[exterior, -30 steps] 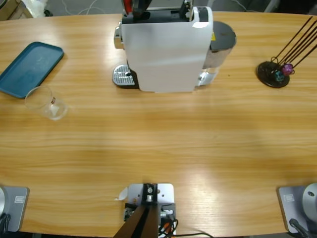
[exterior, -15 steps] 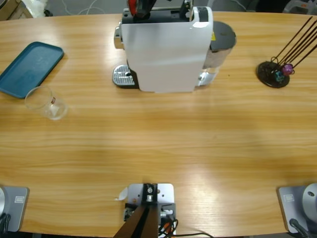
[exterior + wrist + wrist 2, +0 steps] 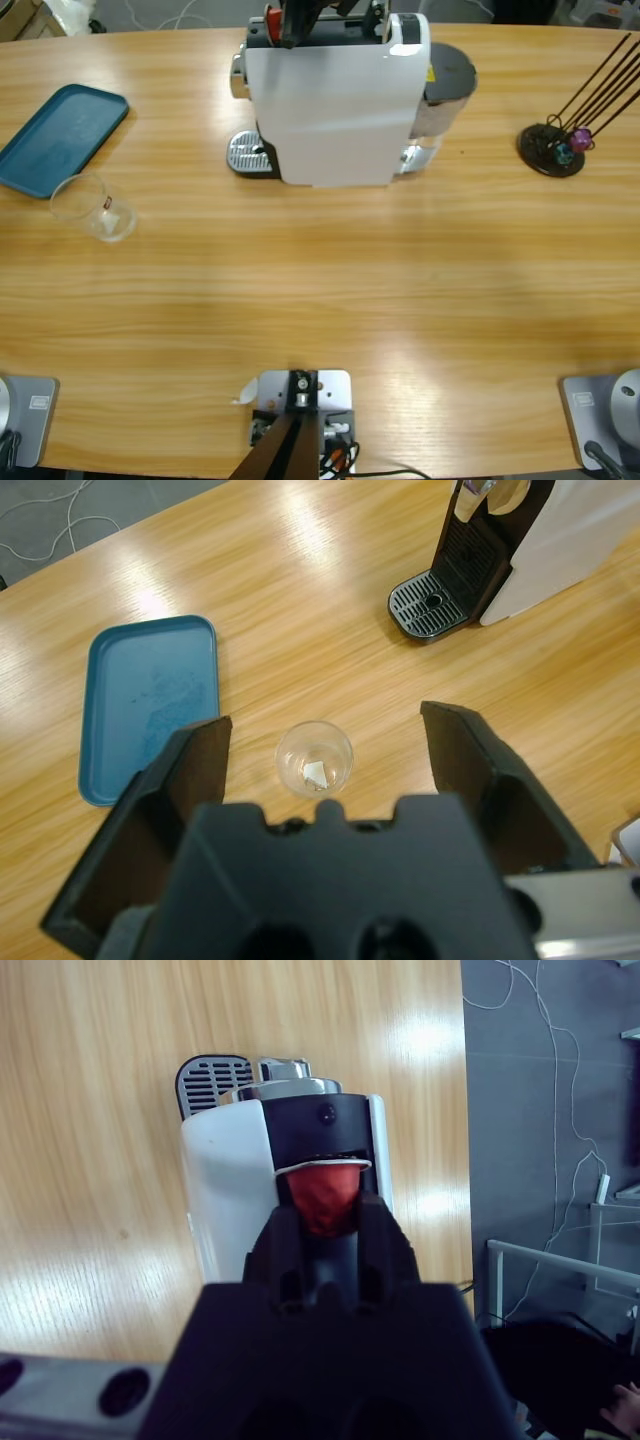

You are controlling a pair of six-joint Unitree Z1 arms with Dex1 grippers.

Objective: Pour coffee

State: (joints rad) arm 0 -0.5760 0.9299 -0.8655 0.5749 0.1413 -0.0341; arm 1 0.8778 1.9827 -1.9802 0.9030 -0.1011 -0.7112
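A white coffee machine [image 3: 330,110] stands at the table's far middle, its drip grate [image 3: 245,152] on its left. My right gripper [image 3: 298,15] hovers over the machine's top and is shut on a red capsule [image 3: 272,15]. In the right wrist view that capsule [image 3: 322,1192] sits between the jaws of the right gripper [image 3: 323,1215], just above the machine's black top opening [image 3: 322,1130]. A clear glass tumbler [image 3: 90,205] with a small red mark stands at the left. My left gripper [image 3: 328,718] hangs open high up on the near side of the tumbler [image 3: 314,758]. Coffee is out of view.
A blue tray [image 3: 60,135] lies at the far left, just behind the tumbler; the left wrist view shows the tray [image 3: 150,705] beside the glass. A black stand with thin dark rods [image 3: 555,145] sits at the far right. Bare wood fills the table's near half.
The right gripper with the red capsule has shifted slightly right and down over the machine's top. The tumbler and tray have not moved.
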